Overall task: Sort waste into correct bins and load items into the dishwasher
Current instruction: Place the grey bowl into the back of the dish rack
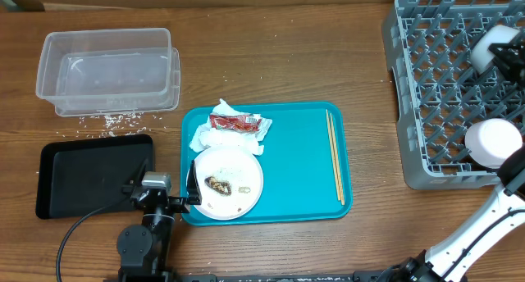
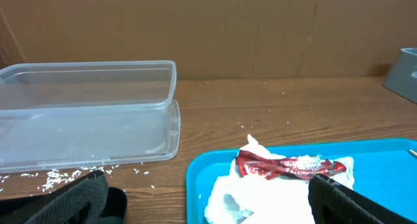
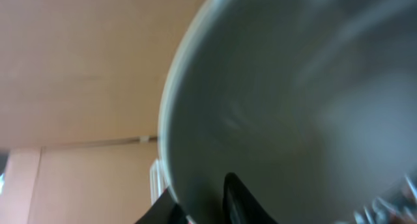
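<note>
Filling the right wrist view, a white bowl (image 3: 293, 87) is looming large, its rim sitting between the dark fingers of the right gripper (image 3: 199, 201). Whether they are pinching it or hanging slack, I cannot tell. Overhead, that bowl is sitting in the grey rack (image 1: 426, 93) near its back edge, with a second bowl (image 1: 492, 44) lying further forward. It is looking hard, glossy and slippery, and probably chips easily against the pegs, so the rim is the place to hold.

Across the table, the left gripper (image 1: 192, 186) is hanging spread wide at the edge of the teal tray (image 1: 295, 151), beside the plate (image 1: 238, 163) and facing the napkin (image 1: 215, 136), which looks soft, light and best pinched at a crumpled peak. Rice (image 1: 115, 118) is lying scattered on the wooden table (image 1: 287, 52) by the clear tub (image 1: 107, 69), and plain brown board is closing off the back.
</note>
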Available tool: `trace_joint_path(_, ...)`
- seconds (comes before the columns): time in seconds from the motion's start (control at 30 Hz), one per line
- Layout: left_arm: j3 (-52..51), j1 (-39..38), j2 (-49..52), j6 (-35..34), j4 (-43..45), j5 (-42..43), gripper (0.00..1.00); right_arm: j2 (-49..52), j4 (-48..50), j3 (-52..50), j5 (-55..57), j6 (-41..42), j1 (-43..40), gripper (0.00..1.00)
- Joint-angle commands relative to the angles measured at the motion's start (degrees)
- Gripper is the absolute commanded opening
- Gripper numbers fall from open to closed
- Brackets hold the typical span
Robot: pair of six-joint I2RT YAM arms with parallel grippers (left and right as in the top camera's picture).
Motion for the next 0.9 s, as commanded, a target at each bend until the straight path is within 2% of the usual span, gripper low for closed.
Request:
trace_joint_path(0.0, -0.28, -0.17, -0.61, -0.52, -0.02, -0.61, 1.00, -1.40, -2.32, -0.61, 9.57, 0.31, -1.97, 0.35)
trace_joint_path(0.2, -0.28, -0.17, -0.61, -0.52, -0.02, -0.61, 1.00, -5.44, -5.07, -0.61, 9.57, 0.35, -4.15, 0.36)
trace_joint_path(0.37, -0.28, -0.17, -0.61, -0.52, -0.02, -0.61, 1.00, -11.45, -5.99, -0.61, 10.91, 2.36, -5.16, 0.41)
trace_joint_path(0.67, -0.28, -0.17, -0.61, -0.52, -0.02, -0.61, 1.00, -25.38, -2.32, -0.61, 26.03, 8.07, -3.41, 0.44)
trace_joint_path(0.7, -0.28, -0.17, -0.61, -0.52, -0.02, -0.61, 1.00, -25.86, -1.14, -0.61, 28.68, 8.07, -2.71, 0.40)
trace_joint_path(0.8, -0.28, -0.17, -0.61, -0.52, -0.02, -0.61, 1.00, -25.70, 2.51, -0.96, 39.76, 8.90, 0.09, 0.18)
trace_joint_path(0.87, -0.28, -0.17, -0.61, -0.52, -0.02, -0.61, 1.00, -24.98, 4.96, -2.23, 49.88, 11.52, 2.49, 0.09)
